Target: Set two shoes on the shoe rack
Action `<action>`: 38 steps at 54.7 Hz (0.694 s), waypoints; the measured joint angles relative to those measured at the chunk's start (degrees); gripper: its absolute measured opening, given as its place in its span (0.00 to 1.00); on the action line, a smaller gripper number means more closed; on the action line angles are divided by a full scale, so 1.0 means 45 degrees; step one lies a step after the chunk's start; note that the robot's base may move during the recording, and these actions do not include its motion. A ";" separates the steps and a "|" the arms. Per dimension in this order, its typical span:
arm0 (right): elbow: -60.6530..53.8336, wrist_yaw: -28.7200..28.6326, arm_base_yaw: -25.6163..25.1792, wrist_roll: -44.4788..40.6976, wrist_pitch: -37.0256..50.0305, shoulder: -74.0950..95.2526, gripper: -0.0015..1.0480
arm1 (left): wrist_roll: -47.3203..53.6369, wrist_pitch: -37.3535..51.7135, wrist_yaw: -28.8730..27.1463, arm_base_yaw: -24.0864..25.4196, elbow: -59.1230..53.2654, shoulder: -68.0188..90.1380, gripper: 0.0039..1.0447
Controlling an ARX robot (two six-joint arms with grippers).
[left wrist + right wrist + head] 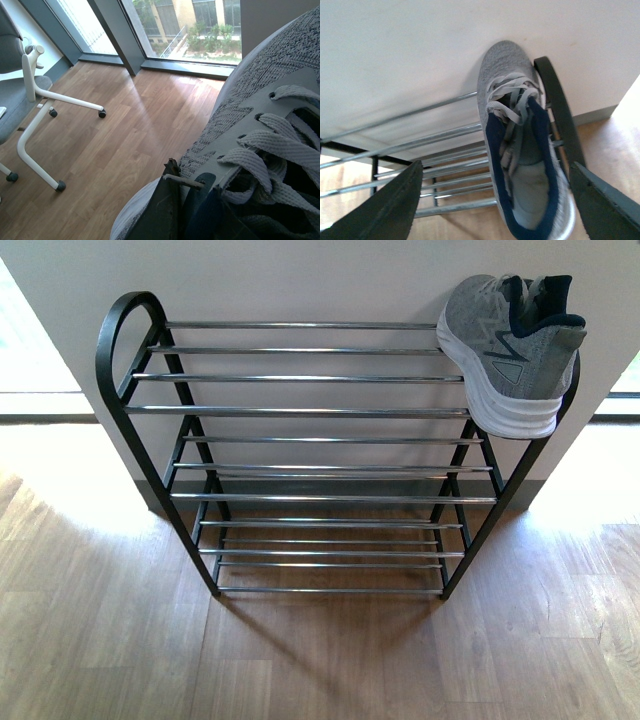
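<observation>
Wood floor (320, 665) | shoe (522, 150) on rack (557, 105) | between spread right hand (495, 166) fingers

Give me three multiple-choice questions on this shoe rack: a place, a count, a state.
1. Where on the rack is the shoe? A top tier, right end; B bottom tier; C middle tier, left end.
2. Shoes on the rack? A none; B one; C two.
3. The right gripper is: A shut on a rod; B shut on the shoe; C open.
Answers: 1A, it lies there in the front view; 2B, one shoe rests there; 3C, its fingers stand wide apart.
</observation>
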 joint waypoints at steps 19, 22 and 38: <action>-0.6280 0.0238 -0.0724 -0.4716 1.0229 -0.2385 0.42 | 0.0000 0.0000 0.0000 0.0000 0.0000 0.0000 0.01; -0.6965 0.0092 -0.0865 -0.4852 1.0501 -0.2905 0.34 | 0.0000 0.0000 0.0010 0.0000 0.0000 0.0000 0.01; -0.9612 -0.0461 -0.1379 -0.5183 1.0948 -0.4930 0.02 | 0.0000 0.0000 0.0019 0.0000 0.0000 0.0000 0.01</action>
